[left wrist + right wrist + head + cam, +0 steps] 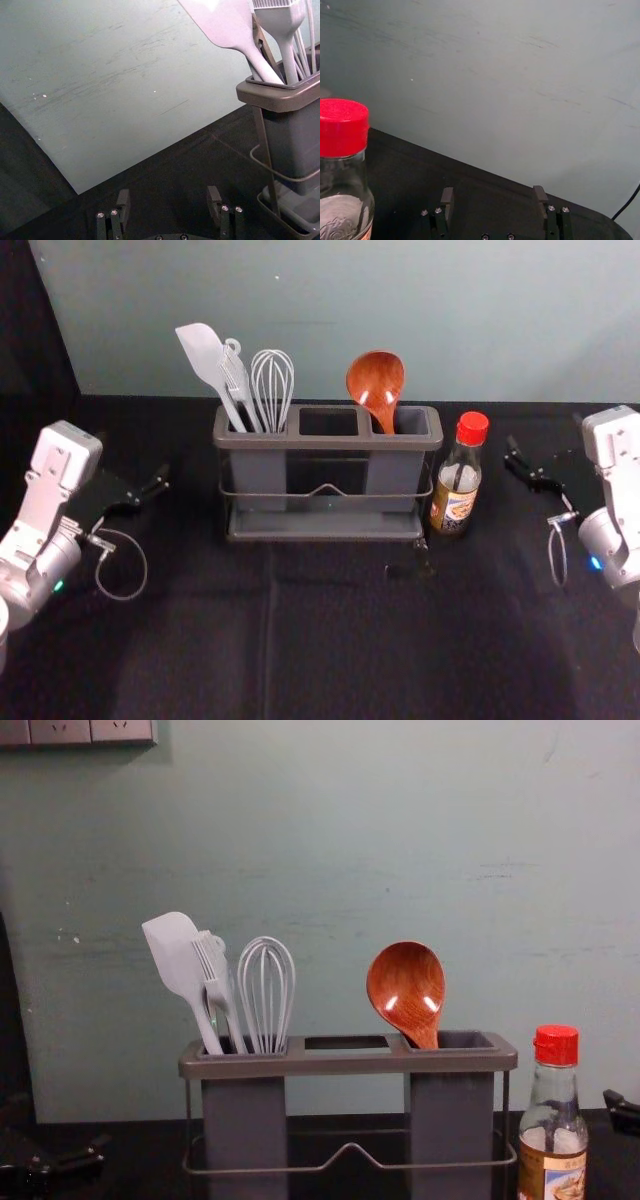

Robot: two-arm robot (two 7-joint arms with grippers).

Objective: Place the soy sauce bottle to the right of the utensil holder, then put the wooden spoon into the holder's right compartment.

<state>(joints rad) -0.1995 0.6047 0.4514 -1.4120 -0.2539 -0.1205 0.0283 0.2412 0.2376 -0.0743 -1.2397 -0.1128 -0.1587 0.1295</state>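
Left end effector (135, 458): left of the utensil holder (325, 535), well apart from it; its fingers (123, 202) stand spread, with nothing between them.
Wall sockets (90, 732): on the wall (320, 840), higher than the holder and off toward its left.
Spatula (203, 352): in the holder's left compartment, blade up, leaning out to the left.
Brush (211, 960): same compartment, between spatula and whisk, bristles up.
Whisk (266, 990): same compartment, wires up, on the side nearer the holder's middle.
Wooden spoon (377, 380): in the holder's right compartment, bowl up above the rim, handle down inside, toward that compartment's left side.
Soy sauce bottle (455, 485): upright on the table (350, 640), just right of the holder, red cap (472, 428) on; contact with the holder cannot be told.
Right end effector (545, 432): right of holder and bottle, open and holding nothing.
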